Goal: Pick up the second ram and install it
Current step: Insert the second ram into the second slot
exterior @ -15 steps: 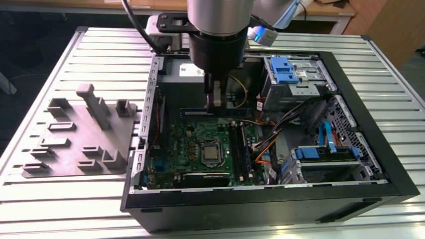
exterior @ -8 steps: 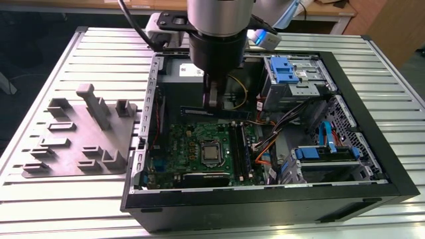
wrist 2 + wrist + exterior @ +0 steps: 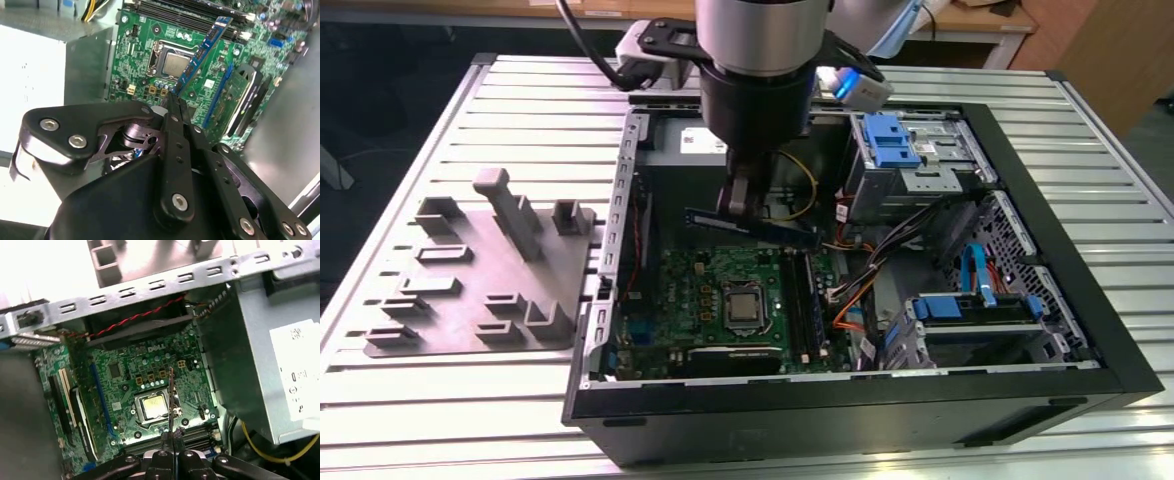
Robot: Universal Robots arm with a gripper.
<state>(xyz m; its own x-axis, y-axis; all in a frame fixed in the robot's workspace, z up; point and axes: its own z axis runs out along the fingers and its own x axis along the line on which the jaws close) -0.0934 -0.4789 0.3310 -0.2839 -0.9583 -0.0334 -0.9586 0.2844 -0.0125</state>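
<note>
The second ram point(image 3: 755, 227), a long dark blue stick with black chips, hangs above the green motherboard point(image 3: 683, 290) inside the open computer case. My gripper point(image 3: 740, 210) is shut on it from above, near its middle. In the second wrist view the ram point(image 3: 204, 50) juts out from the gripper point(image 3: 174, 100) over the silver processor point(image 3: 175, 65). In the first wrist view the ram point(image 3: 171, 395) shows edge-on as a thin line above the gripper point(image 3: 172, 432). The long dark memory slots point(image 3: 809, 300) lie below it, toward the exterior view's right of the processor.
A grey tray point(image 3: 487, 270) with upright blocks stands on the slatted table at the exterior view's left of the case. The grey power-supply box point(image 3: 260, 350), drive cages point(image 3: 907, 150) and loose cables point(image 3: 854, 300) crowd the case around the motherboard.
</note>
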